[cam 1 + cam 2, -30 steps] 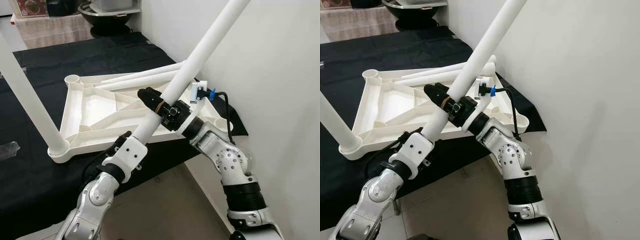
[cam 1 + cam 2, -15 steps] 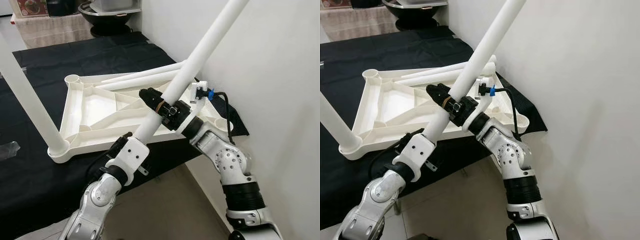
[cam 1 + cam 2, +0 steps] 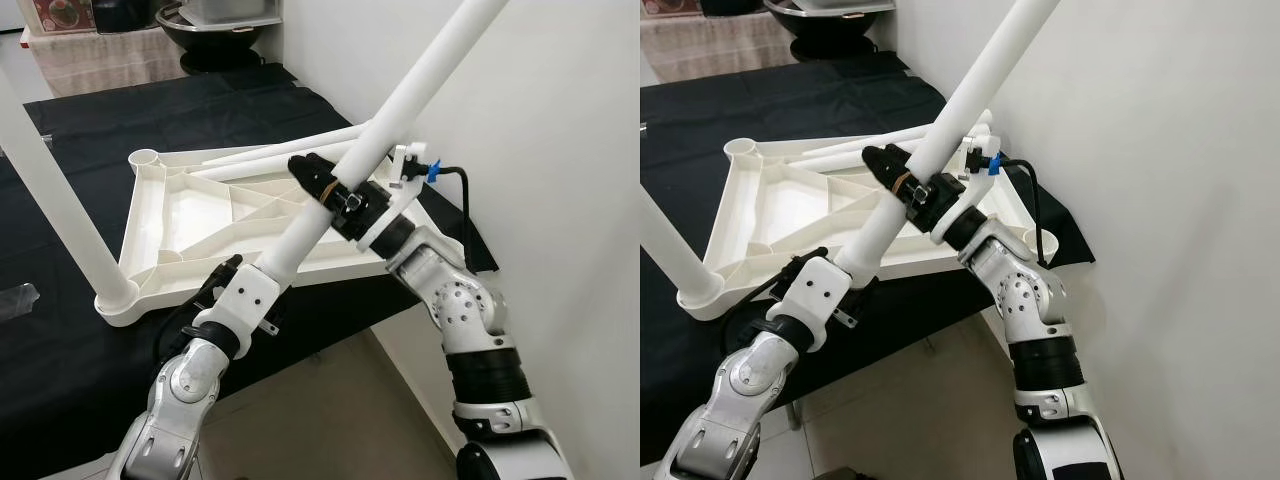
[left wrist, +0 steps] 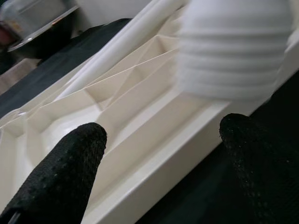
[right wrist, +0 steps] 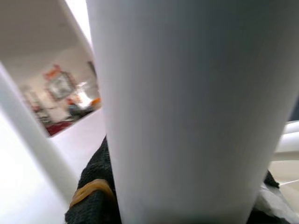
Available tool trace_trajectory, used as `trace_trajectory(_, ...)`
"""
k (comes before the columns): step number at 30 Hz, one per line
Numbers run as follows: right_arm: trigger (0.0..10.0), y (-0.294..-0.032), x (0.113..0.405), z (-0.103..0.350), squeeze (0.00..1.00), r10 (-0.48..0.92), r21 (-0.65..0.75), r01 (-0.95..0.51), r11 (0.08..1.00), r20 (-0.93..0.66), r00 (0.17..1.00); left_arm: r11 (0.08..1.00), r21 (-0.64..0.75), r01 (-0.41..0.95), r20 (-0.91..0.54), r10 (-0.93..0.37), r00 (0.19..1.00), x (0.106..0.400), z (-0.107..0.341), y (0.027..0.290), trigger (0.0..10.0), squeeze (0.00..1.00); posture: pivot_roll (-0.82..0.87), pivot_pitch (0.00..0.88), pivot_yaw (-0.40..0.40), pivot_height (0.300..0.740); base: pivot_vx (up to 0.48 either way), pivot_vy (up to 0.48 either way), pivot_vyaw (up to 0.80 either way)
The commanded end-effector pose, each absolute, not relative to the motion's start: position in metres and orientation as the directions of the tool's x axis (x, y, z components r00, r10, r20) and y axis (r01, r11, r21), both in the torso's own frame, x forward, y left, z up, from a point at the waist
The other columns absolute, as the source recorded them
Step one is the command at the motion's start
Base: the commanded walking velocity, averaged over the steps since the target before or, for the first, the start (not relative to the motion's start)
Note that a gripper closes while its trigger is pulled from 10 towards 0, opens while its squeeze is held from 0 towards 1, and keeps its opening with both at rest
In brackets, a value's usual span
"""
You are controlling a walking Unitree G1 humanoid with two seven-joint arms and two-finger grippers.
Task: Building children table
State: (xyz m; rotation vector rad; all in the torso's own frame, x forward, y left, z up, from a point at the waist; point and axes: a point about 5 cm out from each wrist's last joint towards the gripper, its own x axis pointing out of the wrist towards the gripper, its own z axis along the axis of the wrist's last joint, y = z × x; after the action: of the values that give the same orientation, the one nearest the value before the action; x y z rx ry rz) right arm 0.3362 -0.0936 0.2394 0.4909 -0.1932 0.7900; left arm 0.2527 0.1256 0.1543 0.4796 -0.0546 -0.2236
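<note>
Table leg (image 3: 400, 105), a long white tube, slants from lower left up to upper right above the overturned white children's table (image 3: 190, 225). Right gripper (image 3: 322, 185) has its black fingers clamped around the tube in its lower part. Left gripper (image 3: 215, 290) sits at the tube's lower, ribbed end (image 4: 233, 46); its fingers (image 4: 60, 172) stand apart, the ribbed end between and beyond them, untouched. The overturned table lies on the black-covered tabletop (image 3: 200, 100). One fitted leg (image 3: 60, 200) stands upright at the near left corner. Two loose legs (image 3: 280, 155) lie across the far edge.
</note>
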Motion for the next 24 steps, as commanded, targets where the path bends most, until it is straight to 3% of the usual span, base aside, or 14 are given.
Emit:
trace_trajectory(1,0.0,-0.099,0.339,0.243,0.0,0.602,0.321,-0.699,0.639,0.358,0.714,0.859,0.472,0.197,-0.024,-0.211,0.977,0.253,0.151,0.129,10.0,0.0,-0.02,0.032,-0.044,0.74,0.0,0.0,0.0)
trace_trajectory(3,0.0,-0.103,0.342,0.245,0.0,0.562,0.289,-0.662,0.692,0.359,0.745,0.865,0.459,0.204,-0.031,-0.214,0.976,0.252,0.15,0.127,10.0,0.0,-0.01,0.028,-0.046,0.74,0.0,0.0,0.0)
trace_trajectory(4,6.6,-0.108,0.345,0.246,0.0,0.523,0.236,-0.613,0.754,0.348,0.778,0.87,0.448,0.209,-0.034,-0.217,0.976,0.251,0.149,0.124,10.0,0.0,-0.02,0.029,-0.045,0.74,0.0,0.0,0.0)
trace_trajectory(5,6.6,-0.108,0.345,0.246,0.0,0.523,0.236,-0.613,0.754,0.348,0.778,0.87,0.448,0.209,-0.034,-0.217,0.976,0.251,0.149,0.124,10.0,0.0,-0.02,0.029,-0.045,0.74,0.0,0.0,0.0)
trace_trajectory(6,10.0,-0.114,0.348,0.248,0.0,0.465,0.174,-0.542,0.822,0.345,0.815,0.872,0.439,0.218,-0.028,-0.229,0.973,0.249,0.149,0.119,10.0,0.0,-0.02,0.028,-0.047,0.74,0.0,0.0,0.0)
trace_trajectory(12,10.0,-0.135,0.347,0.251,0.0,0.289,0.07,-0.337,0.939,0.375,0.881,0.881,0.398,0.256,-0.01,-0.275,0.961,0.242,0.149,0.106,10.0,0.0,-0.02,0.025,-0.043,0.74,0.0,0.0,0.0)
trace_trajectory(14,10.0,-0.143,0.345,0.251,0.0,0.237,-0.025,-0.247,0.969,0.386,0.892,0.886,0.381,0.265,0.004,-0.288,0.958,0.242,0.151,0.103,10.0,0.0,-0.02,0.023,-0.043,0.74,0.0,0.0,0.0)
trace_trajectory(24,10.0,-0.143,0.337,0.238,0.0,0.189,-0.057,-0.182,0.982,0.392,0.9,0.923,0.298,0.242,0.048,-0.268,0.962,0.243,0.159,0.104,10.0,0.0,-0.02,0.008,-0.048,0.74,0.0,0.0,0.0)
